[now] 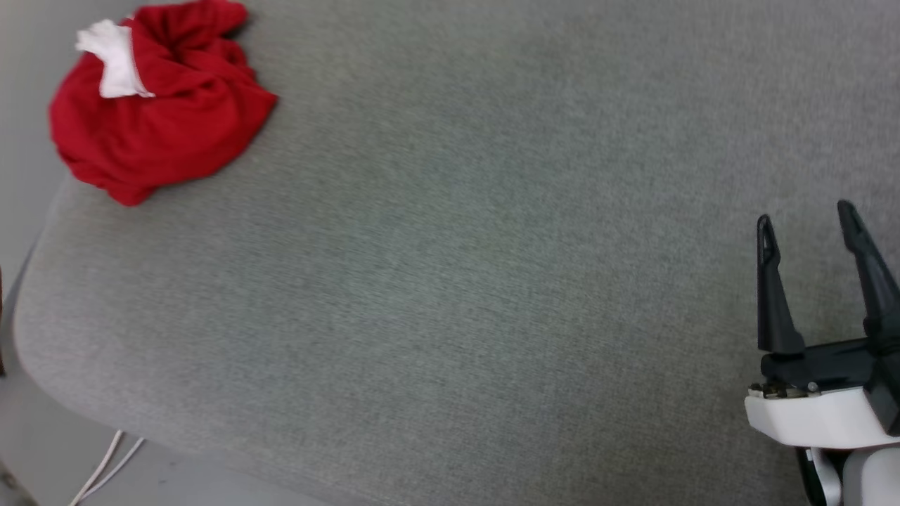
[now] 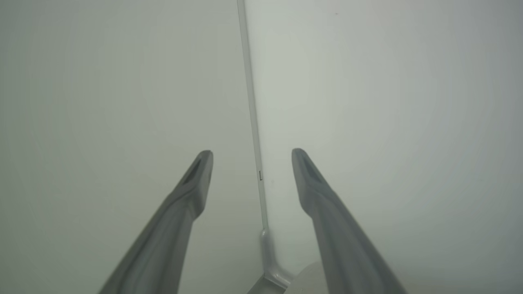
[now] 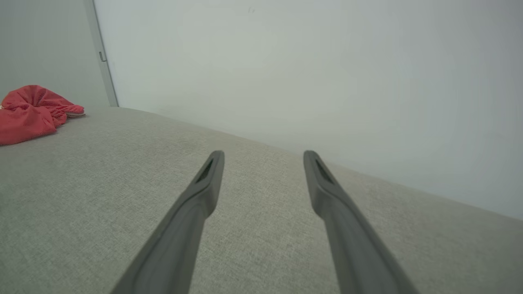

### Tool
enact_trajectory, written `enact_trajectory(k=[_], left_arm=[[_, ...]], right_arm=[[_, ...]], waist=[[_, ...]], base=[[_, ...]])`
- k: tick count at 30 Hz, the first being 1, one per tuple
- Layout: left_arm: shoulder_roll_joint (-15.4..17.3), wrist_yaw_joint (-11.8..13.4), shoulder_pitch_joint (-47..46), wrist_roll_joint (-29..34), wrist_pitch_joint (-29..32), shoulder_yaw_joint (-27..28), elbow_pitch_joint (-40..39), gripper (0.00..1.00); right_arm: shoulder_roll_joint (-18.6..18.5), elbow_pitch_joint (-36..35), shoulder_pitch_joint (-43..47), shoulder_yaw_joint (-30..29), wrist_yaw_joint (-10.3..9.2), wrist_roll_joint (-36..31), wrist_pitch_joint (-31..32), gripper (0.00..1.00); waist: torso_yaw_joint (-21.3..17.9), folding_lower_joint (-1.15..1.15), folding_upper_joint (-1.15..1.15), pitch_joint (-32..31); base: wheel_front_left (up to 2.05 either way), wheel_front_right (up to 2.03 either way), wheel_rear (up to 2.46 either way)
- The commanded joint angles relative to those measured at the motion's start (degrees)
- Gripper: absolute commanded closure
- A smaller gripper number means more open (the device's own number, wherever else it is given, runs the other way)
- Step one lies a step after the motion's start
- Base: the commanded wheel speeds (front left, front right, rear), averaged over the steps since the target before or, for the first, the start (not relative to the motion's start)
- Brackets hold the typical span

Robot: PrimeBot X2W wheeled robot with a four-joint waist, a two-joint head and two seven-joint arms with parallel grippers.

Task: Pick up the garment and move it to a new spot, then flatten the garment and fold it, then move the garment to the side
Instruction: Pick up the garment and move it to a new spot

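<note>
The garment (image 1: 158, 105) is a crumpled red heap with a white patch, lying at the far left corner of the grey fabric surface (image 1: 457, 281). In the right wrist view the garment (image 3: 32, 112) sits far off at the left. My right gripper (image 1: 805, 214) hovers open at the lower right of the head view, far from the garment, with nothing between its fingers (image 3: 204, 183). My left gripper (image 2: 252, 152) is open too, its empty fingers pointing at a pale wall.
The grey surface has a rounded left edge (image 1: 28, 295) with floor and white cables (image 1: 105, 467) below it. A pale wall (image 3: 306, 61) rises behind the surface, with a vertical strip (image 3: 102, 57) at its corner.
</note>
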Motion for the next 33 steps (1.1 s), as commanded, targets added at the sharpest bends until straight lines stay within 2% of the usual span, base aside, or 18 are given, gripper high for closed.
enact_trajectory(k=[1,4,8,16,21,26,30,32,33], left_arm=[[1.0,-0.4,-2.3,-0.4,0.6,-0.7,2.3,0.00],[5.4,-0.9,-8.5,-1.5,2.9,-2.8,7.5,0.00],[8.2,-1.1,-14.6,-4.9,9.0,-8.2,13.9,0.00],[13.6,-1.1,-18.1,-23.4,32.1,-24.7,19.0,0.00],[18.1,-1.1,-16.7,-35.3,46.5,-31.0,18.3,0.00],[19.9,-1.2,-15.0,-43.7,56.2,-35.5,18.4,0.00],[19.2,-1.2,-13.2,-44.9,58.1,-40.3,19.0,0.00],[19.2,-1.2,-12.7,-45.7,57.6,-42.2,18.8,1.00],[19.6,-1.2,-12.9,-46.1,56.8,-42.4,18.6,1.00]], right_arm=[[0.0,-0.9,-1.3,-0.3,-0.04,-0.6,-0.1,0.00],[0.0,-2.9,-2.2,-1.2,-0.04,-1.5,-0.1,0.00],[0.0,-5.1,-2.8,-1.6,-0.04,-2.9,-0.1,0.00],[0.0,-9.1,-3.7,-0.9,-0.04,-5.6,-0.1,0.00],[0.0,-10.8,-3.9,-0.6,-0.04,-7.1,-0.1,0.00],[0.0,-11.1,-3.7,-1.0,-0.04,-7.6,-0.1,0.00],[0.0,-10.4,-3.8,-1.1,-0.05,-7.5,0.0,0.00],[0.0,-9.7,-4.0,-0.9,-0.04,-7.7,0.1,0.00],[0.0,-9.6,-4.2,-0.9,-0.05,-7.6,0.1,0.00]], waist=[[-3.3,-0.01,0.00,5.5],[-4.1,-0.01,0.00,8.4],[-4.5,-0.01,0.00,11.3],[-5.3,-0.01,0.00,15.7],[-6.0,-0.01,0.00,18.2],[-6.4,-0.01,0.00,20.2],[-6.6,-0.01,0.00,20.8],[-6.8,-0.01,0.00,20.6],[-6.8,-0.01,0.00,20.4]], base=[[0.00,0.00,0.00],[0.00,0.00,0.00],[0.00,0.00,0.00],[0.00,0.00,0.00],[0.00,0.00,0.00],[0.00,0.00,0.00],[0.00,0.00,0.00],[0.00,0.00,0.00],[0.00,0.00,0.00]])
